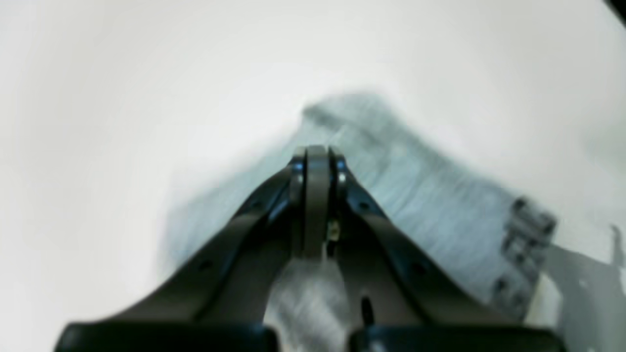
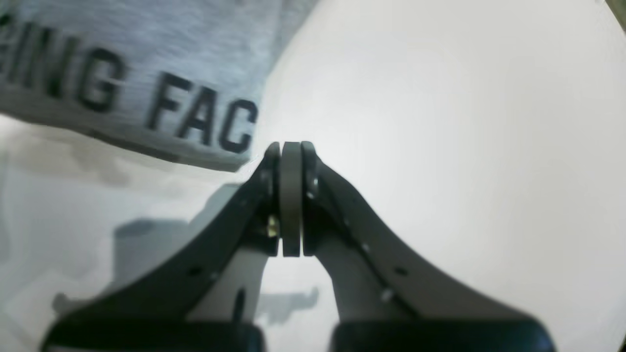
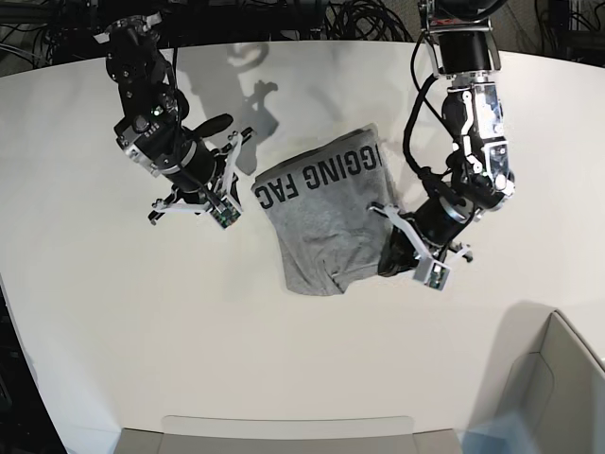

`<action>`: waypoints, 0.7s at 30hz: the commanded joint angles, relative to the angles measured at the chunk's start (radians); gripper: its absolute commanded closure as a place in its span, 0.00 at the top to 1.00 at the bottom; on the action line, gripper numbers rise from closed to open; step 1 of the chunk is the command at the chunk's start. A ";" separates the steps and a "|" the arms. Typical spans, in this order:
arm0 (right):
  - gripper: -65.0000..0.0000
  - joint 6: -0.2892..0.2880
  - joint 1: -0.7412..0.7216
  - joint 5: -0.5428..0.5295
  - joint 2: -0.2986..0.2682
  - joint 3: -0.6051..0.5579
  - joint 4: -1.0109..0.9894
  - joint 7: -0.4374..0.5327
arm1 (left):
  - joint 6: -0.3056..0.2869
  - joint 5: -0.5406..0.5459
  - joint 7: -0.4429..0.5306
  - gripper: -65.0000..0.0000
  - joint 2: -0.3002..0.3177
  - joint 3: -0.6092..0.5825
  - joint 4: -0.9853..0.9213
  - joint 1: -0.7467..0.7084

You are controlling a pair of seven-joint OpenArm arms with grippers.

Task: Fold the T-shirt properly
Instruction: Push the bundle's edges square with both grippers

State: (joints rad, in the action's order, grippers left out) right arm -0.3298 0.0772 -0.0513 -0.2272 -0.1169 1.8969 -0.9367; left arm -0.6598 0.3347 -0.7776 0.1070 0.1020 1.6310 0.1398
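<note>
The heather-grey T-shirt (image 3: 321,227) lies partly folded in the middle of the white table (image 3: 132,331), its black block lettering facing up along the far edge. My left gripper (image 1: 317,151) (image 3: 388,260) is shut, well above the T-shirt (image 1: 430,195) at its near right edge. That view is blurred, and pinched cloth does not show between the fingers. My right gripper (image 2: 291,146) (image 3: 230,184) is shut with nothing in it, hovering just off the lettered corner of the T-shirt (image 2: 146,63).
A grey box (image 3: 558,378) stands at the table's near right corner. A flat grey tray (image 3: 284,430) sits along the near edge. Dark cables (image 3: 312,19) run behind the table's far edge. Gripper shadows fall on the tabletop.
</note>
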 commanded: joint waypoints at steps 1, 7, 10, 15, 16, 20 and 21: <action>0.00 0.002 -0.023 0.005 -0.007 0.003 -0.012 0.011 | 0.039 -0.018 0.014 0.00 0.007 0.003 0.008 0.013; 0.00 0.002 -0.080 0.008 0.002 0.003 -0.153 0.012 | 0.171 -0.062 -0.009 0.00 0.007 -0.008 0.068 -0.047; 0.00 0.002 -0.118 0.003 0.019 -0.004 -0.253 0.028 | 0.153 -0.062 -0.009 0.00 0.004 -0.052 0.166 -0.150; 0.00 0.001 -0.123 0.008 0.053 -0.008 -0.396 0.124 | 0.148 -0.065 -0.009 0.00 0.007 -0.150 0.334 -0.329; 0.00 -0.001 -0.118 0.006 0.061 -0.010 -0.406 0.133 | 0.148 -0.065 -0.007 0.00 0.009 -0.176 0.360 -0.368; 0.00 -0.004 -0.073 0.003 0.071 -0.039 -0.399 0.155 | 0.148 -0.069 -0.007 0.00 0.012 -0.252 0.378 -0.460; 0.00 -0.004 -0.067 0.008 0.071 -0.070 -0.396 0.166 | 0.148 -0.069 -0.007 0.00 0.012 -0.276 0.361 -0.466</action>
State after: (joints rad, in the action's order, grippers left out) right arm -0.3099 0.0090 -0.0238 -0.1631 -0.1757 1.4967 -0.7444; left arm -0.5102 0.2531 -0.8131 0.1200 -0.1730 1.9759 -0.3382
